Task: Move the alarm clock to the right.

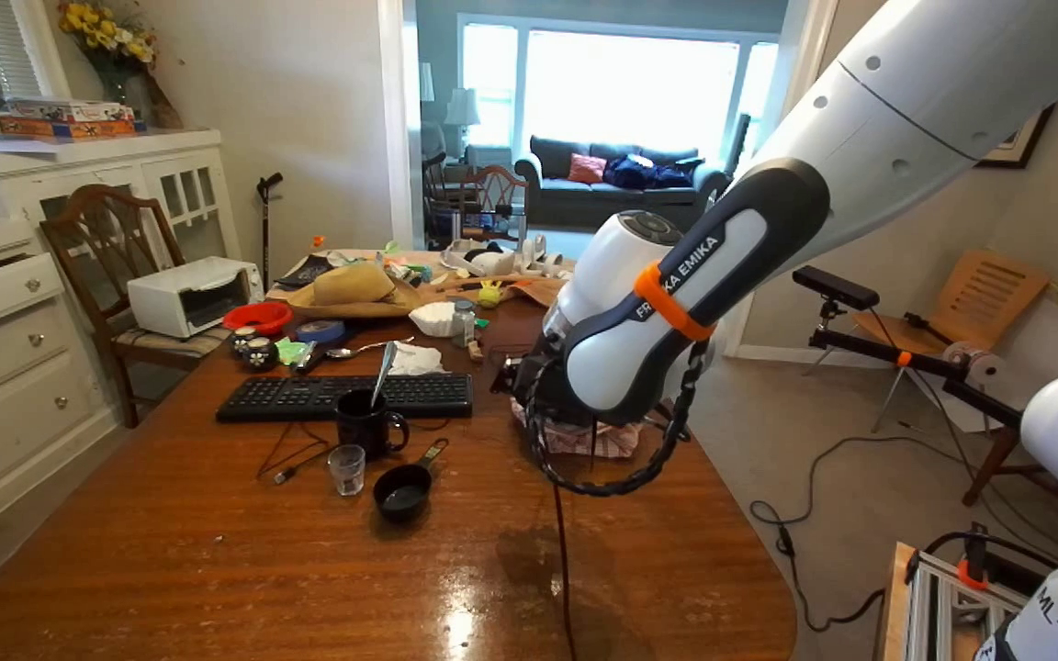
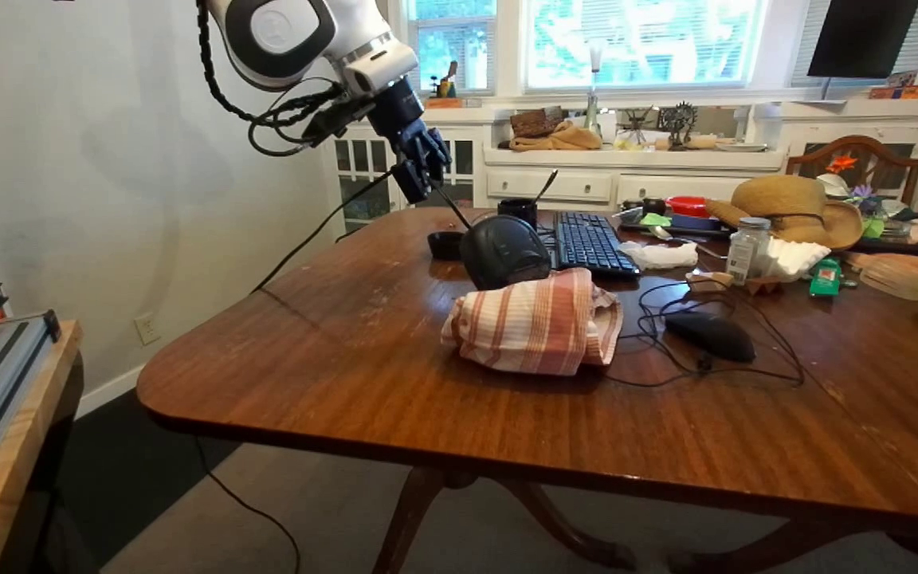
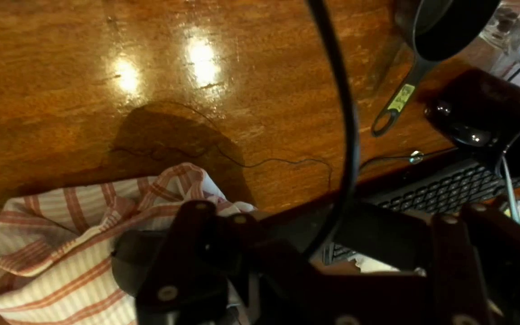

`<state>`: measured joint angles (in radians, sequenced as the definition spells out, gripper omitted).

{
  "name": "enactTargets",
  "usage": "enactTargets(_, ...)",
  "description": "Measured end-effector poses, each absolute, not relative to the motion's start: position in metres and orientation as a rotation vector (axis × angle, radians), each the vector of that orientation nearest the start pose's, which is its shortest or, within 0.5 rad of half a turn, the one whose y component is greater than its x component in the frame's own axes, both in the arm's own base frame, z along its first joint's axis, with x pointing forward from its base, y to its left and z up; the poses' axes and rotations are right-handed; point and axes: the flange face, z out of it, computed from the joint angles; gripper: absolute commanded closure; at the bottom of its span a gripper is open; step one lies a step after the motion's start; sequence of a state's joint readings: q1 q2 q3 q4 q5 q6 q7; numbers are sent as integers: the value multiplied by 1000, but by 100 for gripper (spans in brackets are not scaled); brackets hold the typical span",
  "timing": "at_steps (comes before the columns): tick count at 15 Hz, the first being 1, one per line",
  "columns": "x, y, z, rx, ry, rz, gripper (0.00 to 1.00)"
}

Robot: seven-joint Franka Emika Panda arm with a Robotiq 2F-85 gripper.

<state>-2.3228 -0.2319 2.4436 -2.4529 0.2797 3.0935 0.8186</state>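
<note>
- While the gripper [image 2: 427, 177] is hanging above the table [image 2: 331, 367] in an exterior view, up and left of the clock [image 2: 504, 253], its jaws are standing narrow, pinching a black cord [image 3: 351, 135].
- From that grip, the cord is running down right to the clock and slanting down left toward the table's left edge.
- The clock is tilting just beyond a striped cloth [image 2: 531, 327], on its far side and slightly left; whether it is touching cloth or table, I cannot tell.
- Right of the cloth, a black mouse [image 2: 710, 335] is lying on the table.
- Farther back on the right, a jar [image 2: 747, 251] is standing upright, and a straw hat [image 2: 774, 199] is resting beyond it.
- In an exterior view, a keyboard [image 1: 290, 397] is lying left of the arm [image 1: 616, 367], which is covering part of the cloth.
- On the keyboard's near side, a black mug [image 1: 364, 427] is standing with a metal handle [image 1: 385, 372] rising from it.
- Nearer still, a glass [image 1: 346, 470] is standing just left of a black cup [image 1: 403, 491], whose handle is pointing far and right.
</note>
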Motion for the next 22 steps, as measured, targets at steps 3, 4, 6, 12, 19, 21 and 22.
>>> enactTargets(3,510,42,265,-2593,1336,-611,100)
enactTargets(4,507,42,261,-2590,1346,-594,100)
enactTargets(6,503,42,253,-2585,1364,-565,100)
enactTargets(12,495,34,245,-2568,1421,-511,100)
enactTargets(19,485,25,230,-2585,1453,-427,100)
enactTargets(21,482,23,223,-2596,1461,-395,100)
enactTargets(22,480,22,219,-2603,1466,-379,100)
